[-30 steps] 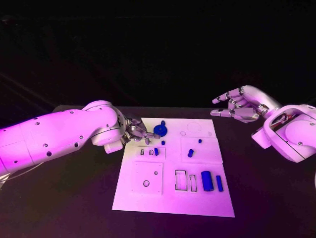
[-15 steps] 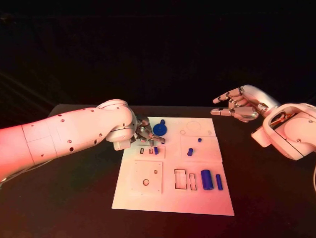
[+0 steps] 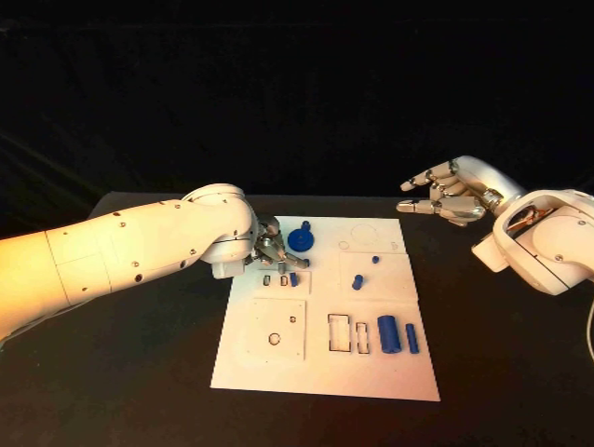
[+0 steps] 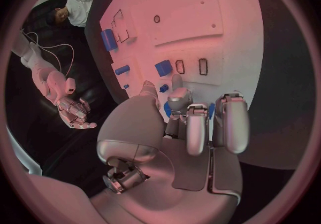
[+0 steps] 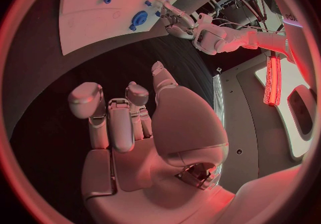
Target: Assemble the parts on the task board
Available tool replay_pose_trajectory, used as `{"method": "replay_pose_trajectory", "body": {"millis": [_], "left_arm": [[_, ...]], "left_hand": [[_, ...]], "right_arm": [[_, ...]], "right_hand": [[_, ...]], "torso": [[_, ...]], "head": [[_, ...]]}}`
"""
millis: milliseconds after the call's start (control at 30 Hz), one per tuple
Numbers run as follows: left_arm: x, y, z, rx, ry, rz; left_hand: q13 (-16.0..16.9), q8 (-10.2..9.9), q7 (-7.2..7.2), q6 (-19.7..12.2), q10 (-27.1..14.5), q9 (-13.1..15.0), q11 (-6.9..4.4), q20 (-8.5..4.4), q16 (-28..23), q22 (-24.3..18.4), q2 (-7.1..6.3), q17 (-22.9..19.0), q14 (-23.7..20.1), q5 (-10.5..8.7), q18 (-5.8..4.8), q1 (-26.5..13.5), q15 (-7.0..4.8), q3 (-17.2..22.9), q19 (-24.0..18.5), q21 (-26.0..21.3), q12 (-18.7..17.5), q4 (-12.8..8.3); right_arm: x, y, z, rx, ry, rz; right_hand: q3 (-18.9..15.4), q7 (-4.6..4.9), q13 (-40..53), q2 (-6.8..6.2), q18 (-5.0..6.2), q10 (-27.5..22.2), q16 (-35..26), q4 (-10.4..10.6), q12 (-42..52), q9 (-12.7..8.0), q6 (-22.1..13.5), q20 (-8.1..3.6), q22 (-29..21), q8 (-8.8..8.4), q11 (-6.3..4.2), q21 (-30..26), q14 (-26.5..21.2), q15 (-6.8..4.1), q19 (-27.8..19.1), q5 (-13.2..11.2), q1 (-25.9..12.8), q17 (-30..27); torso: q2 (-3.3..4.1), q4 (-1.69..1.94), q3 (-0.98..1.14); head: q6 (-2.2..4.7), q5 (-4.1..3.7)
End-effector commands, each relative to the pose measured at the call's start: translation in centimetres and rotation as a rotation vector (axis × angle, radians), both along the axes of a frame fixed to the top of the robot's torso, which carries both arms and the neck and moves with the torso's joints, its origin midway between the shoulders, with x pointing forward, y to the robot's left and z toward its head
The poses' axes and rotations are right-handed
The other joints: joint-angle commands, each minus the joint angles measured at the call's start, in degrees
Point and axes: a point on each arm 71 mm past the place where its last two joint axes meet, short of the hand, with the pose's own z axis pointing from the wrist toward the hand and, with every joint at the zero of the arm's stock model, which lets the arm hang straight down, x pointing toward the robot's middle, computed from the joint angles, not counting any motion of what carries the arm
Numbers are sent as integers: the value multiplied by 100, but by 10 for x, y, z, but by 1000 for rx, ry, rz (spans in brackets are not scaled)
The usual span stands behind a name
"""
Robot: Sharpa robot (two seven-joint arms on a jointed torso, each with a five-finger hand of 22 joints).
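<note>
My left hand sits over the board's far left part, just beside the round part. My right hand hangs off the board, beyond its far right corner. Two bars lie near the board's right edge.

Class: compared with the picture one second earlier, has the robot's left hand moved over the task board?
Yes. The left hand has shifted slightly nearer the small slots on the task board.

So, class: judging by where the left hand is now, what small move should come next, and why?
Probably lower the left hand slightly: its fingers sit over the task board's small slots, not yet holding any blue part. The right hand hovers empty off the board.
</note>
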Motion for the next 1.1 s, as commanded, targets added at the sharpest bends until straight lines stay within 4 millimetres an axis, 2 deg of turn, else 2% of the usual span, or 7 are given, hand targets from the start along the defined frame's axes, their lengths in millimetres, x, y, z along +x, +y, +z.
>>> {"method": "replay_pose_trajectory", "body": {"millis": [33,267,400,500,667,800,1100], "left_arm": [[-1,-2,-1,27,13,-27],[0,-5,-2,34,23,-38],[-1,-8,-3,38,30,-48],[-2,-10,-4,39,35,-55],[-3,-12,-5,39,38,-62],[-4,-13,-5,41,43,-72],[-6,-14,-5,43,49,-80]], "left_hand": [[13,39,0,-45,36,18,-5,-30,14,145,60,1508,613,-23,-91,15,-35,-51,124,26,32,-2],[70,113,-7,-83,65,114,-10,-31,14,198,166,1508,613,-12,-100,156,-37,-46,139,55,78,-17],[91,117,-7,-86,76,119,-10,-31,14,218,169,1508,613,-12,-103,162,-37,-47,146,66,95,-18],[90,118,-7,-86,76,121,-10,-30,14,220,168,1508,613,-12,-104,163,-37,-48,146,67,95,-18],[95,124,-7,-89,79,129,-10,-30,14,222,169,1508,613,-13,-104,172,-37,-50,147,69,99,-20],[93,132,-8,-91,78,139,-11,-30,14,206,173,1508,613,-12,-101,184,-37,-50,140,60,97,-23],[96,156,-10,-100,78,170,-12,-29,14,207,188,1508,613,-12,-101,225,-37,-49,139,60,99,-30]], "right_arm": [[1,0,-1,-4,11,2],[1,1,-2,-12,17,7],[1,2,-2,-25,11,11],[1,3,-3,-45,2,16],[1,4,-4,-60,-1,20],[1,5,-4,-80,-14,26],[1,7,-5,-101,-23,32]], "right_hand": [[-37,-10,-9,55,116,-19,-24,-5,-37,5,26,-21,-6,27,-17,-33,283,-33,-38,35,-13,95],[-43,-11,21,69,110,5,8,-7,4,4,26,-23,23,32,-20,-20,296,-36,-20,62,4,145],[-47,-12,19,81,110,8,4,-11,6,4,24,-25,19,35,-22,-24,298,-37,-18,85,23,141],[-75,-14,4,85,111,4,-2,-14,-3,1,20,-30,8,43,-24,-34,301,-41,-11,213,51,139],[-83,-15,5,86,111,7,-5,-13,1,0,19,-31,6,46,-25,-37,301,-42,-10,237,56,137],[-101,-16,-12,92,111,-1,-14,-12,-13,-1,20,-33,-1,53,-27,-44,301,-43,-7,304,73,129],[-104,-16,-11,92,111,0,-13,-12,-11,-1,20,-33,-4,54,-28,-45,302,-43,-7,311,74,131]], "torso": [[2,2,-4],[7,0,-5],[8,1,-4],[9,3,-9],[4,7,-1],[7,2,-5],[11,5,2]], "head": [[-8,-6],[-29,-19],[-38,-15],[-37,-18],[-54,-1],[-55,-5],[-64,5]]}}
